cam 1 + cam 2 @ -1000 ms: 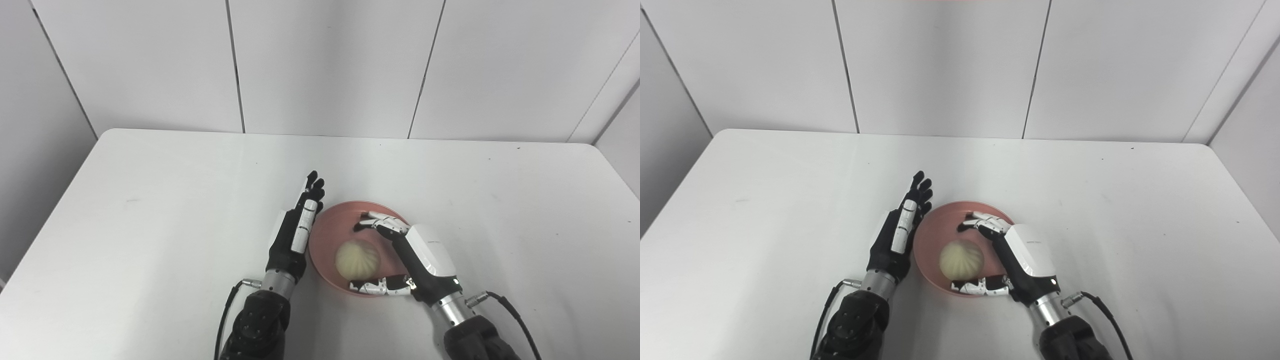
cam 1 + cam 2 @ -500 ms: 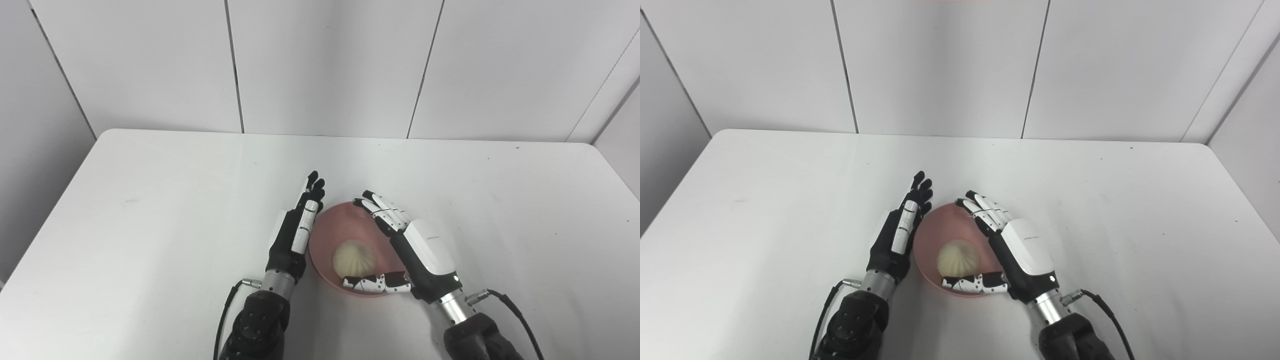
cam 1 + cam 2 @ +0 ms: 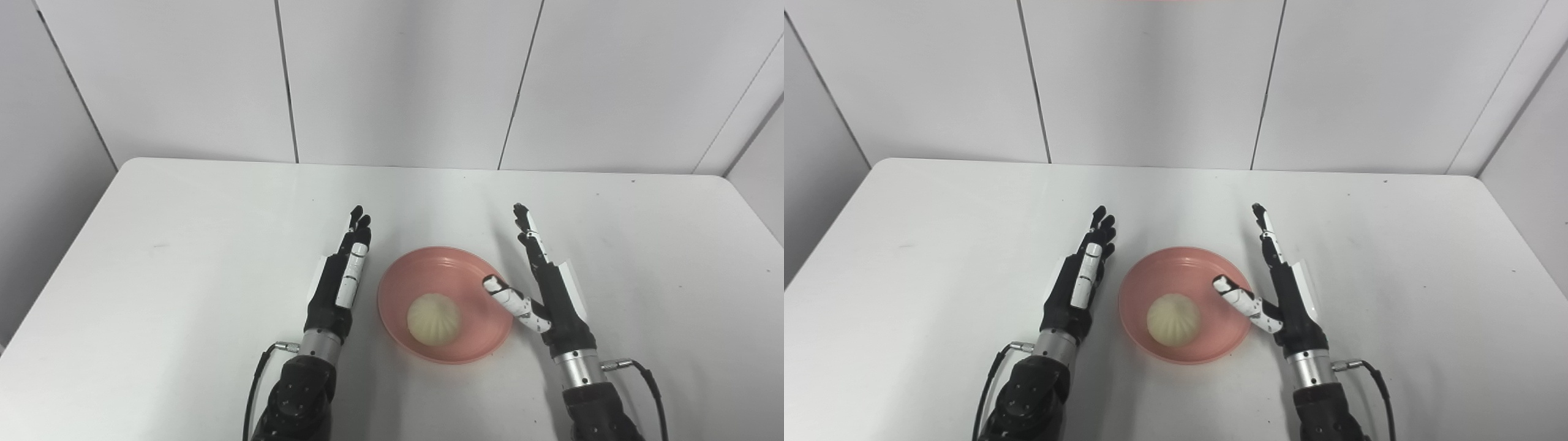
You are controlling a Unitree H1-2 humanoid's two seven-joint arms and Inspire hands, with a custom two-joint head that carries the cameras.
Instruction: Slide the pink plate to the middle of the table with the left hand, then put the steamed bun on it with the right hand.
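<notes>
- Left eye view: I see the pink plate (image 3: 446, 304) on the white table (image 3: 184, 245), a little below the table's middle and between my two hands.
- The steamed bun (image 3: 433, 318) lies in the plate, toward 7 o'clock from the plate's centre, and nothing touches it.
- My left hand (image 3: 340, 285) stands on its edge at 9 o'clock of the plate, just beside the rim. Its fingers are straight and together, pointing to 12 o'clock, and it holds nothing.
- My right hand (image 3: 548, 283) stands at 3 o'clock of the plate, also on its edge. The fingers (image 3: 528, 236) are stretched toward 12 o'clock.
- The right thumb (image 3: 508, 298) spreads away toward 10 o'clock and its tip is over the plate's right rim. I cannot tell if it touches the rim. This hand is wide open and empty.
</notes>
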